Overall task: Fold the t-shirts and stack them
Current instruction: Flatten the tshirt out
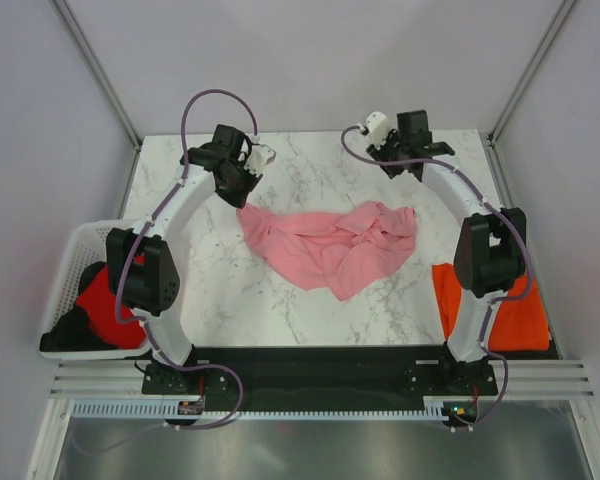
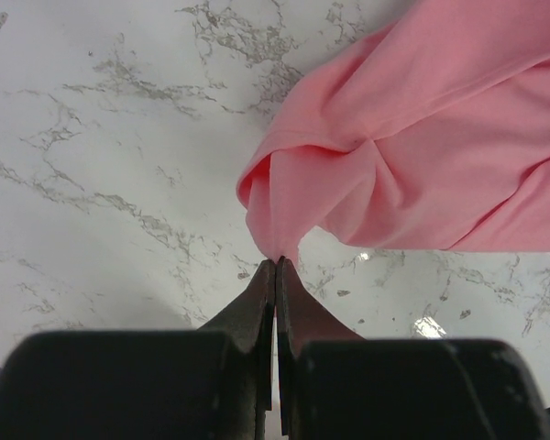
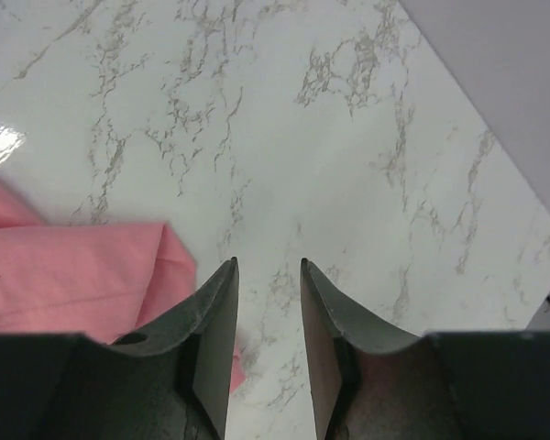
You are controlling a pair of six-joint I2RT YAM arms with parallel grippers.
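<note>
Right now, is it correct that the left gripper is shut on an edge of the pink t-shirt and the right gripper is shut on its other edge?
Not quite: the right gripper is open, with only bare table between its fingers and the pink t-shirt beside it, as the right wrist view shows. The left gripper is indeed shut on an edge.

basket [image 1: 72, 262]: white lattice, at table's left edge | table [image 1: 320, 170]: white marble

The white marbled tabletop [image 1: 310, 170] carries a crumpled pink t-shirt [image 1: 330, 245] at its middle, an orange t-shirt [image 1: 525, 320] at its near right edge and a white basket [image 1: 75, 255] at its near left.
</note>
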